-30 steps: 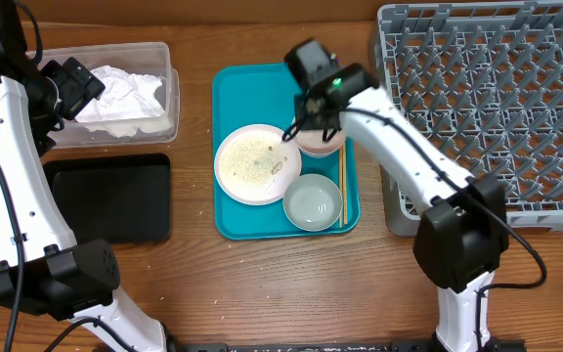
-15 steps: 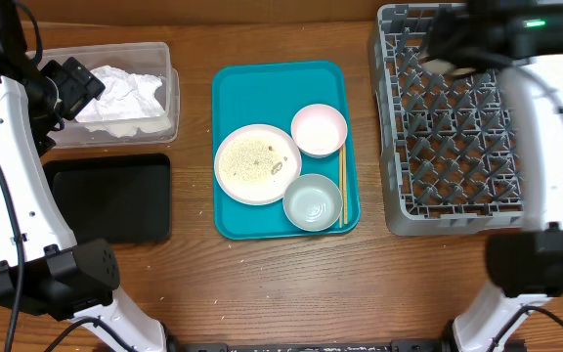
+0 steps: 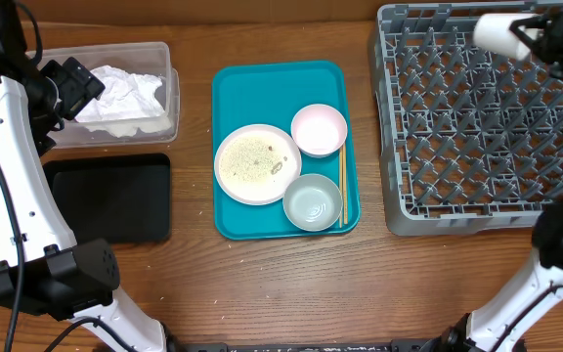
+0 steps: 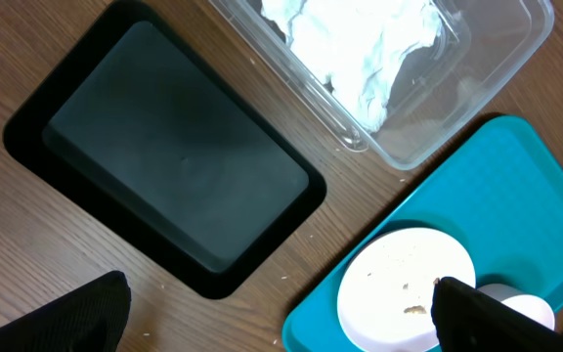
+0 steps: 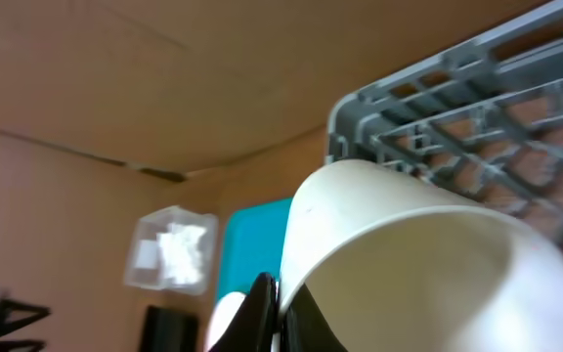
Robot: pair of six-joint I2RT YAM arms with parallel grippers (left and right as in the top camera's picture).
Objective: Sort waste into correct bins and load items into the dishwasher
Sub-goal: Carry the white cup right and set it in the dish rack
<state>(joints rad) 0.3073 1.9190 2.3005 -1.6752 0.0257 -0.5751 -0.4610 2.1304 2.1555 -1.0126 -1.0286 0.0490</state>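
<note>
My right gripper [image 3: 522, 37] is shut on the rim of the small white cup [image 3: 497, 31] and holds it on its side above the back middle of the grey dishwasher rack [image 3: 487, 127]. In the right wrist view the cup [image 5: 428, 259] fills the lower right of the frame, its wall pinched between the fingers [image 5: 260, 308]. The plate [image 3: 257, 163] with food scraps, the pink bowl [image 3: 319, 129] and the whitish-blue bowl [image 3: 313, 201] sit on the teal tray [image 3: 262, 88]. My left gripper [image 3: 70, 84] hangs open over the clear tub [image 3: 160, 59], which holds the crumpled napkin [image 3: 115, 93]. The black tray [image 3: 110, 198] lies in front of the tub.
Chopsticks [image 3: 341, 186] lie along the teal tray's right side. The left wrist view looks down on the black tray [image 4: 169, 191], the clear tub [image 4: 477, 88], the teal tray [image 4: 526, 215] and the plate [image 4: 404, 303]. Bare wood lies between the trays and the rack.
My right arm has lifted the cup from the pink bowl on the teal tray and carried it right, over the rack's back middle part. The left arm has not moved.
</note>
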